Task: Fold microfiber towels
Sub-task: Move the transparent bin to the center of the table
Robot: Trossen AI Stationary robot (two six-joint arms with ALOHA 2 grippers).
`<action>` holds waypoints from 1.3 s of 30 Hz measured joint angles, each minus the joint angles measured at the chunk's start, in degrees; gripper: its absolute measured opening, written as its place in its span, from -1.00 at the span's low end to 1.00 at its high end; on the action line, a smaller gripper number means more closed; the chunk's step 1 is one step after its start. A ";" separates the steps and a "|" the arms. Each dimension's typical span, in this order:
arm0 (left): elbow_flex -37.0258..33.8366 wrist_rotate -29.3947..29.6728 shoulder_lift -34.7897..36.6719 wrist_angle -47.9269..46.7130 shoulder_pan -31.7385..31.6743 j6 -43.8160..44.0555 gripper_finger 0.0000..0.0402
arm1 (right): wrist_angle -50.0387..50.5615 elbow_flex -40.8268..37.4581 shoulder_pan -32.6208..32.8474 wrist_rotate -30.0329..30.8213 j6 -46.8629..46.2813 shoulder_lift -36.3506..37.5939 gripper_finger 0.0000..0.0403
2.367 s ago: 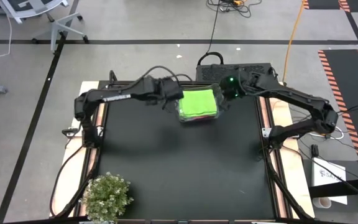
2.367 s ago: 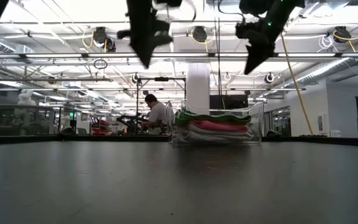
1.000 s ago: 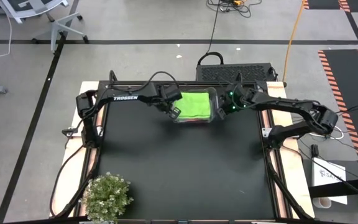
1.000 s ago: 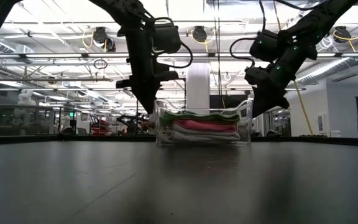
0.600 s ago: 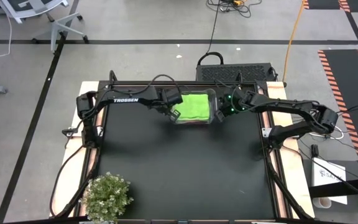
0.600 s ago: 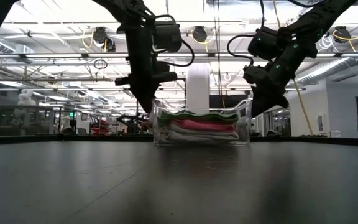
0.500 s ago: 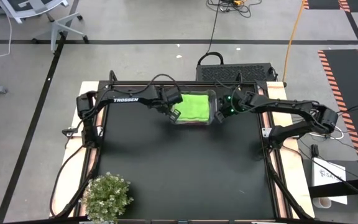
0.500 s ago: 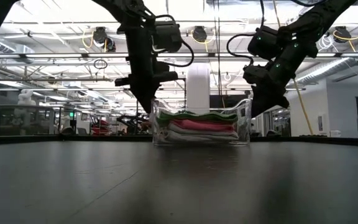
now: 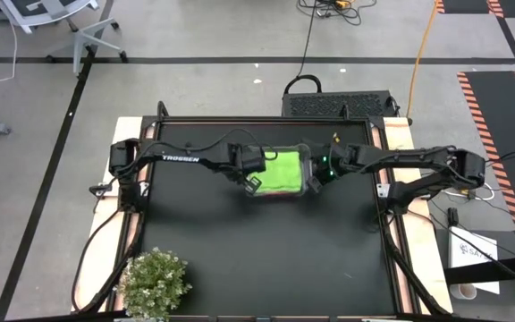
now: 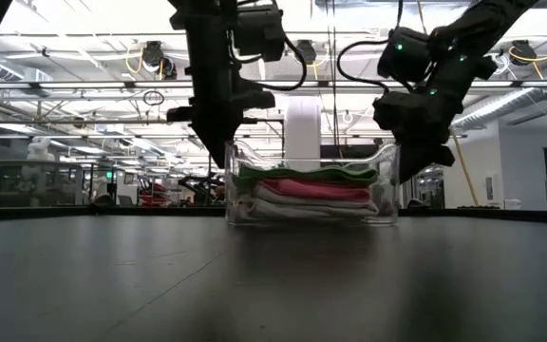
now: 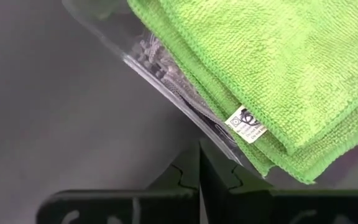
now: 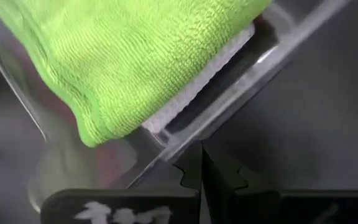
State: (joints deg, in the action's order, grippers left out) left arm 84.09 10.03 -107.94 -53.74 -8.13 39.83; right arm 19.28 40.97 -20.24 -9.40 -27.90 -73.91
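Observation:
A clear plastic bin (image 9: pixel 304 159) stands on the black table, a little beyond its middle. It holds a stack of folded microfiber towels: a lime green towel (image 9: pixel 282 167) on top, a pink one (image 10: pixel 311 187) under it and white ones (image 10: pixel 297 205) at the bottom. My left gripper (image 9: pixel 255 182) is shut at the bin's left wall. My right gripper (image 9: pixel 312 182) is shut at its right wall. Both point steeply down. My left gripper has its shut fingertips (image 11: pixel 211 155) against the bin's left wall, by the rim (image 11: pixel 166 87), coming from above and the left. The bin stands flat on the table. Whether the wall is caught between the fingers I cannot tell. My right gripper meets the bin's right wall by the rim (image 12: pixel 229 93) with its shut fingertips (image 12: pixel 191 163), slanting down from the right. No gap shows between the fingers. Whether the wall is caught between them I cannot tell.
A small bushy green plant (image 9: pixel 153 282) stands at the table's near left corner. A black box (image 9: pixel 338 105) sits just beyond the far edge. Bare black table (image 9: pixel 266 250) stretches from the bin to the near edge.
Both grippers have moved toward the table's near edge, staying shut at the bin's two side walls. The bin has slid along the table with them toward the near edge, upright, the towels unmoved inside it.

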 joint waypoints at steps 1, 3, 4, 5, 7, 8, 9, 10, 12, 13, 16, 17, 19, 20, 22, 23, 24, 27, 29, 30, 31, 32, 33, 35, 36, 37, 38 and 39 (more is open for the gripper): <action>0.00 0.11 0.00 -0.29 0.73 0.51 -0.98 | 0.75 0.00 1.55 0.03 -0.76 0.00 -1.00; 0.00 0.70 -0.02 -1.14 1.88 1.87 -0.97 | 1.85 -0.02 4.80 0.44 -2.63 0.00 -1.00; 0.01 0.70 -0.02 -1.51 2.23 2.72 -0.97 | 2.34 -0.02 6.34 0.52 -3.32 0.00 -1.00; 0.02 0.64 -0.03 -1.57 2.56 3.63 -0.97 | 2.77 -0.02 7.76 0.54 -4.07 0.00 -1.00; 0.09 0.57 -0.11 -1.51 3.48 5.00 -0.98 | 2.95 -0.02 10.05 0.48 -5.46 0.00 -1.00; 0.09 0.43 -0.11 -1.56 4.07 5.60 -0.99 | 2.98 -0.02 11.02 0.74 -6.16 -0.02 -1.00; 0.09 0.01 -0.11 -1.66 4.71 6.46 -0.99 | 3.10 -0.02 11.89 1.55 -6.85 -0.02 -1.00; 0.09 -0.48 -0.11 -1.91 5.50 7.58 -0.99 | 3.31 -0.02 12.48 1.97 -7.37 -0.02 -1.00; 0.09 -2.97 -0.09 -2.04 6.73 9.35 -0.97 | 3.54 -0.02 13.09 2.58 -7.62 -0.02 -1.00; 0.09 -4.40 -0.09 -2.12 7.28 10.13 -0.97 | 3.79 -0.02 13.14 3.10 -7.57 -0.02 -1.00; 0.09 -5.85 -0.09 -2.14 9.02 10.52 -0.99 | 3.78 -0.02 12.71 3.91 -7.59 -0.02 -1.00; 0.10 -5.99 -0.11 -2.13 9.43 10.64 -0.99 | 3.55 -0.02 12.65 4.52 -7.61 -0.02 -1.00; 0.11 -5.60 -0.11 -2.12 10.00 10.72 -0.98 | 3.24 -0.01 12.66 4.86 -8.45 -0.04 -1.00; 0.11 -5.28 -0.13 -2.12 10.03 10.72 -0.97 | 3.25 -0.01 12.83 4.86 -8.82 -0.04 -1.00; 0.11 -5.01 -0.13 -2.12 9.89 10.70 -0.97 | 3.25 0.00 13.30 4.86 -9.08 -0.04 -1.00; 0.11 -4.67 -0.13 -2.12 9.80 10.57 -0.98 | 3.27 0.00 13.57 4.86 -9.45 -0.04 -1.00; 0.11 -4.43 -0.13 -2.18 9.69 10.25 -0.99 | 3.29 0.00 13.86 4.63 -9.85 -0.04 -1.00; 0.11 -3.23 -0.17 -2.53 9.48 10.23 -0.98 | 3.32 0.00 14.61 3.80 -10.66 -0.04 -1.00; 0.11 -2.67 -0.17 -2.78 9.43 10.24 -0.96 | 3.36 0.00 15.17 3.51 -11.30 -0.04 -1.00; 0.11 -2.48 -0.17 -2.82 9.43 10.24 -0.96 | 3.38 0.00 15.38 3.42 -11.61 -0.04 -1.00; 0.11 -2.38 -0.17 -2.85 9.43 10.23 -0.96 | 3.38 0.00 15.56 3.40 -11.87 -0.04 -1.00; 0.11 -2.35 -0.17 -3.03 9.43 10.24 -0.97 | 3.36 0.00 15.72 3.40 -11.96 -0.04 -1.00; 0.11 -2.33 -0.17 -3.35 9.43 10.24 -0.98 | 3.34 0.00 15.91 3.40 -11.98 -0.04 -1.00; 0.11 -1.95 0.24 -4.78 9.38 10.19 -0.99 | 3.14 0.00 16.14 3.21 -11.97 -0.04 -1.00; 0.12 -1.13 0.26 -5.42 9.38 10.19 -0.98 | 2.91 0.00 16.20 3.16 -11.83 -0.07 -1.00; 0.13 -0.20 0.27 -6.00 9.38 10.20 -0.96 | 2.88 0.00 16.20 3.16 -11.38 -0.07 -1.00; 0.13 0.55 0.57 -6.57 9.38 10.24 -0.94 | 2.88 0.03 16.15 3.16 -10.77 0.03 -1.00; 0.10 0.93 0.96 -7.28 9.36 10.27 -0.92 | 2.94 0.09 15.86 3.16 -10.25 0.30 -1.00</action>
State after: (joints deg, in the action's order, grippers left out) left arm 84.20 10.97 -106.99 -61.02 1.23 50.09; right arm 22.22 41.06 -4.37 -6.24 -38.15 -73.61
